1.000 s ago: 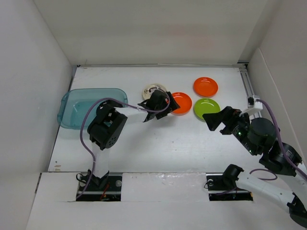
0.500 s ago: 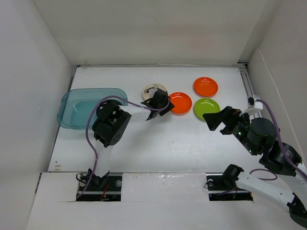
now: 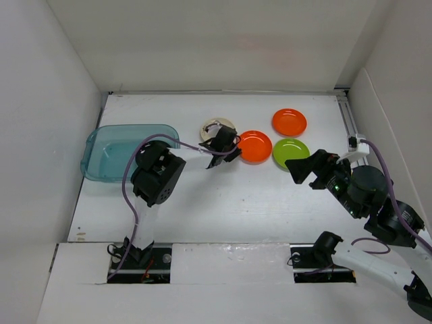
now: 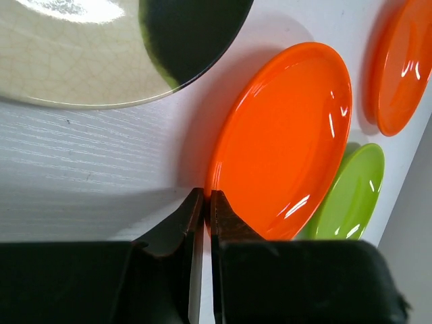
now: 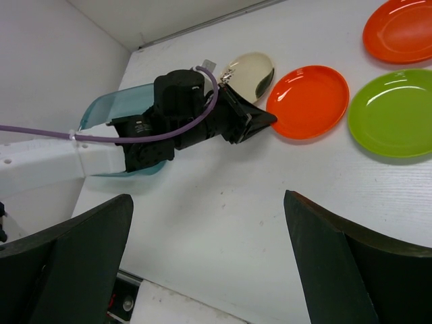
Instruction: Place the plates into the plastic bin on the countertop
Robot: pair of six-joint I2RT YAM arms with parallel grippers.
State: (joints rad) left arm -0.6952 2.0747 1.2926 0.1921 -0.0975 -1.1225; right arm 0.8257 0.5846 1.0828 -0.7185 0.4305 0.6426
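Desk (image 3: 236,202): flat white surface, walled in white on the left, far and right sides; both arm bases sit at its near edge.

Plastic bin (image 3: 94,162): translucent teal-blue tub against the left edge of the desk, about halfway between the near and far edges. The left arm's upper joints overlap its right end in the top view.

Cream plate (image 3: 214,124): flat on the desk towards the far edge, near the middle of the desk's width. It has a crackled glaze with a dark patch on one side. The left claw hides part of it from above.

Nearer orange plate (image 4: 283,142): flat on the desk just right of the cream plate, with a narrow strip of desk between them.

Lime green plate (image 3: 291,152): flat on the desk just right of the nearer orange plate, close to it but not touching.

Farther orange plate (image 3: 289,122): lies beyond the lime green plate, nearest of the four to the far right corner and apart from the others.

Left claw (image 4: 202,197): low over the desk between the cream plate and the nearer orange plate. Its fingers are drawn together to a thin slit, with the tips right at the orange plate's rim. I cannot tell whether the rim sits in the slit.

Right claw (image 5: 208,197): raised above the desk towards the right edge, on the near side of the lime green plate. Its fingers are spread wide and hold nothing, and it faces the row of plates.
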